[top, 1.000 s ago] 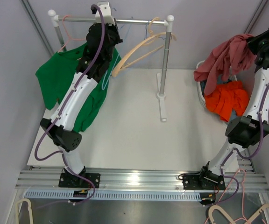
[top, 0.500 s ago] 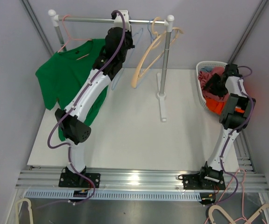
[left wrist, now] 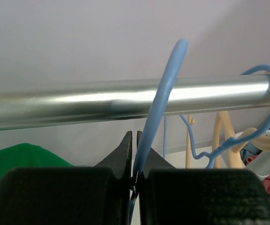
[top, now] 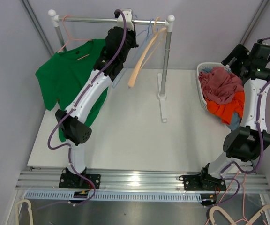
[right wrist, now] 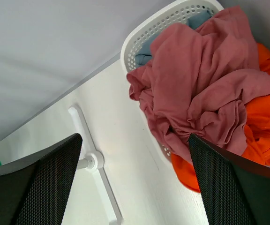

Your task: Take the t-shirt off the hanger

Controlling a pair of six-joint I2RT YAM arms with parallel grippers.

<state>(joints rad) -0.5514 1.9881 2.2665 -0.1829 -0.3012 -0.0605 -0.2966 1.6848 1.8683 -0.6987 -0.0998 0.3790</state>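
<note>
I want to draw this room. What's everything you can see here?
rack: one, silver rail, silver posts, back of table.
green t-shirt: one, on the pink hanger, rail's left end.
pink hanger: one, hooked on the rail.
blue hangers: two hooks visible, on the rail.
cream hanger: one, near the right post.
basket: one, white, table's right edge.
pink garment: one, dusky, top of basket.
orange garment: one, spilling over the basket.
blue garment: one, mostly buried.
table: one, white.
left gripper: black, shut on a blue hanger.
right gripper: black, open above the basket.
</note>
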